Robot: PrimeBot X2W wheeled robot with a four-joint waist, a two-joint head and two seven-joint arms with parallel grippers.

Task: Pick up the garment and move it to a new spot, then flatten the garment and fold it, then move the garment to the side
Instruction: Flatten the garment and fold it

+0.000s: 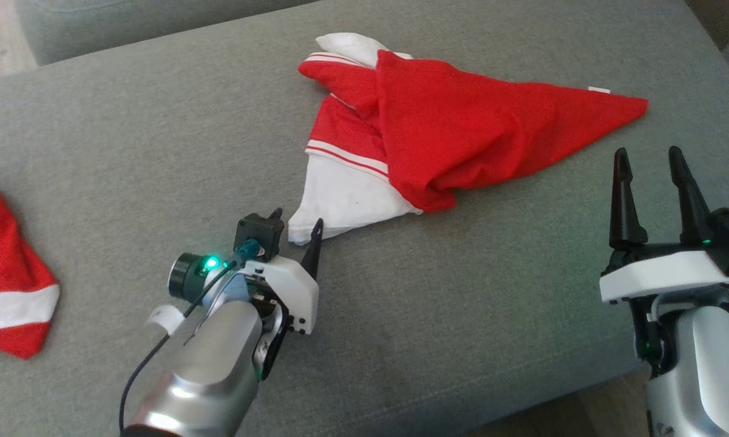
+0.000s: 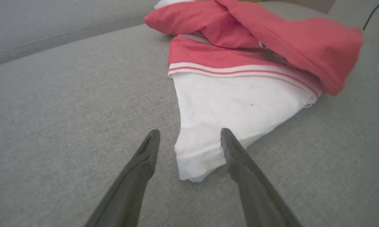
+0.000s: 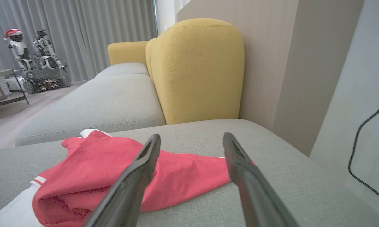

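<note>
The garment (image 1: 437,127) is a red and white piece with striped trim, lying crumpled on the grey cushion (image 1: 158,158). Its white corner (image 2: 205,154) points toward me. My left gripper (image 1: 296,227) is open and low over the cushion, its two fingers straddling that white corner (image 1: 300,233), with one fingertip (image 2: 227,138) over the hem. My right gripper (image 1: 648,164) stands open and empty to the right of the garment, just short of its red tip (image 1: 631,106). In the right wrist view the red cloth (image 3: 183,179) lies beyond the open fingers.
A second red and white cloth (image 1: 6,273) lies at the cushion's left edge. A yellow backrest (image 3: 195,69) and more grey seating (image 3: 107,101) stand beyond. A black cable (image 3: 363,145) hangs on the right wall. The cushion's front edge (image 1: 522,406) is close to my arms.
</note>
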